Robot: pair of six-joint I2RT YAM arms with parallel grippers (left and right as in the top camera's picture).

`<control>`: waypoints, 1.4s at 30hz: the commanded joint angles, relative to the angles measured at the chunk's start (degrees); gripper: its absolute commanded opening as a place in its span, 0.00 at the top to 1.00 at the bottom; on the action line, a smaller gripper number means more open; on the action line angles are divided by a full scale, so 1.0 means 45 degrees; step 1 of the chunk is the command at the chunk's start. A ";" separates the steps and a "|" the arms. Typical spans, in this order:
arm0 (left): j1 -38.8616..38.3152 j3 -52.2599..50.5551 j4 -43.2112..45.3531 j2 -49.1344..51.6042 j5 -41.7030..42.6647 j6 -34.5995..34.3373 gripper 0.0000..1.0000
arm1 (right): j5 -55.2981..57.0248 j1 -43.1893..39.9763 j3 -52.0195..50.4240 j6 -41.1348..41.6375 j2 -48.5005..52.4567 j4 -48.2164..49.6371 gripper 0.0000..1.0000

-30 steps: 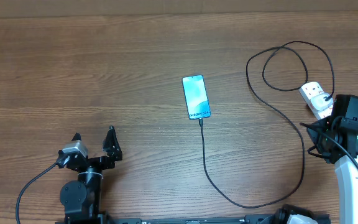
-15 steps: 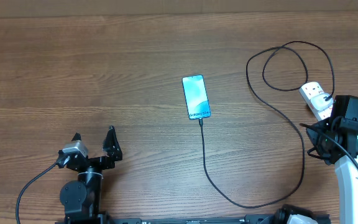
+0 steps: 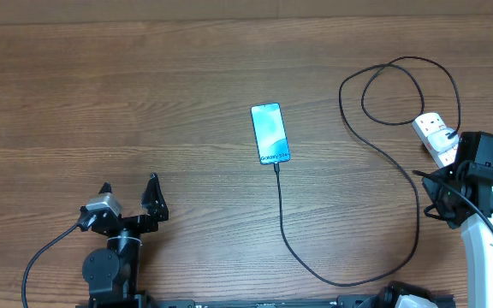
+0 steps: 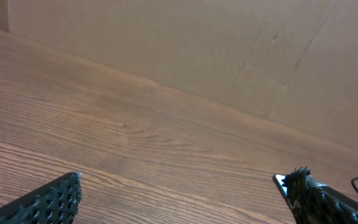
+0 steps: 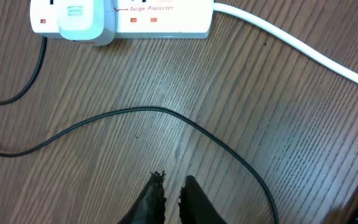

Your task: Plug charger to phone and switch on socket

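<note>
On my brown wooden table (image 3: 144,85) the slim blue-screened phone (image 3: 270,133) lies central, with the thin black charger cable (image 3: 282,214) at its near end. I read the left claw (image 4: 182,183) wide, the right claw (image 5: 173,180) narrow and empty near the white power strip (image 5: 123,15).

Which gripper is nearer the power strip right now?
Right. The right gripper is close beside the power strip, with the charger cable lying between them. The left gripper is far off at the table's opposite end, past the phone.
</note>
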 commanded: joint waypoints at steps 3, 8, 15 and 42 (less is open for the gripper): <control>0.0068 -0.0063 -0.0034 -0.0107 -0.0092 -0.0121 0.00 | 0.0223 -0.0083 0.0228 -0.0097 0.0015 0.0024 0.83; 0.0068 -0.0063 -0.0034 -0.0107 -0.0092 -0.0121 0.00 | 0.0471 -0.0087 0.0228 -0.0087 0.0015 0.0044 0.89; 0.0068 -0.0063 -0.0034 -0.0107 -0.0092 -0.0121 0.01 | 0.0675 -0.0087 0.0228 -0.0039 0.0437 0.0996 0.96; 0.0068 -0.0063 -0.0034 -0.0107 -0.0092 -0.0121 0.00 | 0.1122 -0.2215 0.0228 0.1345 0.4920 0.7529 0.96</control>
